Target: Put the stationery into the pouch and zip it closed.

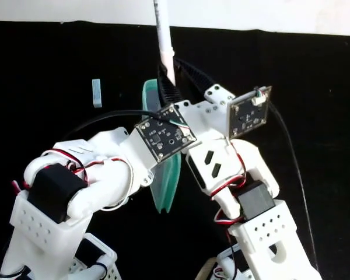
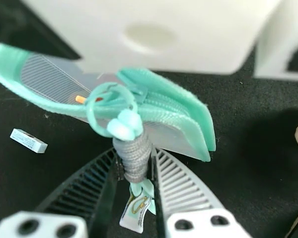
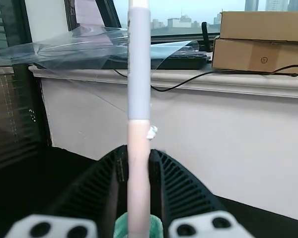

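Observation:
A teal pouch (image 1: 168, 185) with a clear striped side (image 2: 54, 82) lies between the two arms, its mouth partly open. My left gripper (image 2: 134, 161) is shut on the pouch's zipper pull (image 2: 131, 151), a grey cord with pale teal beads and a ring. Something small and orange (image 2: 80, 99) shows inside the pouch. My right gripper (image 3: 138, 161) is shut on a pen (image 3: 138, 99), white above and pink below. The pen (image 1: 164, 41) stands nearly upright over the pouch's far end, with teal fabric (image 3: 139, 225) just under its lower end.
A small pale blue eraser (image 1: 97, 93) lies on the black table (image 1: 41, 70) to the left of the pouch, apart from it, and shows in the left wrist view (image 2: 28, 140). A white wall (image 3: 228, 139) borders the table's far edge.

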Robot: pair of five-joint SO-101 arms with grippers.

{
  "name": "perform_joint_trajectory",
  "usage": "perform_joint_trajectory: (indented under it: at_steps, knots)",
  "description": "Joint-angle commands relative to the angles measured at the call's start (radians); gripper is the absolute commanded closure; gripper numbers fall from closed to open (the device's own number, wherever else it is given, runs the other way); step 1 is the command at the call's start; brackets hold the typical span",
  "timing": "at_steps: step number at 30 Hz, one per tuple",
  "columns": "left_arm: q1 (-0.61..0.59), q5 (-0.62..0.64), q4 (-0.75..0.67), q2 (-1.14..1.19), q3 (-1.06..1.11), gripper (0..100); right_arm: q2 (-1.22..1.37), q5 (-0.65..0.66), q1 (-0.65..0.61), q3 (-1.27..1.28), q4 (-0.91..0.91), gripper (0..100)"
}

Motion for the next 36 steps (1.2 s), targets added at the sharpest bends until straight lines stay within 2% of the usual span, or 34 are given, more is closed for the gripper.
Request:
perform_joint_trajectory:
  at_steps: [1,5,16,22,24,29,36]
  knots:
    - [-0.015,0.008,-0.006,-0.005,-0.030,99,0.002,-0.031,-0.012,-0.005,-0.022,99.3]
    - [-0.015,0.008,-0.006,-0.002,-0.030,99,0.002,-0.106,-0.012,0.013,-0.021,99.3]
    - [-0.015,0.008,-0.006,-0.002,-0.028,99,-0.004,-0.117,-0.010,0.090,-0.022,99.3]
    - [-0.015,0.008,-0.006,-0.002,-0.028,99,-0.005,-0.245,-0.012,0.094,-0.022,99.2]
    - [-0.015,0.008,-0.006,-0.002,-0.028,99,-0.005,-0.256,-0.016,0.094,-0.022,97.2]
    - [-0.015,0.008,-0.006,-0.002,-0.028,99,-0.005,-0.256,-0.047,0.094,-0.019,84.3]
    - [-0.015,0.008,-0.006,-0.001,-0.027,99,-0.007,-0.255,-0.048,0.094,-0.019,84.3]
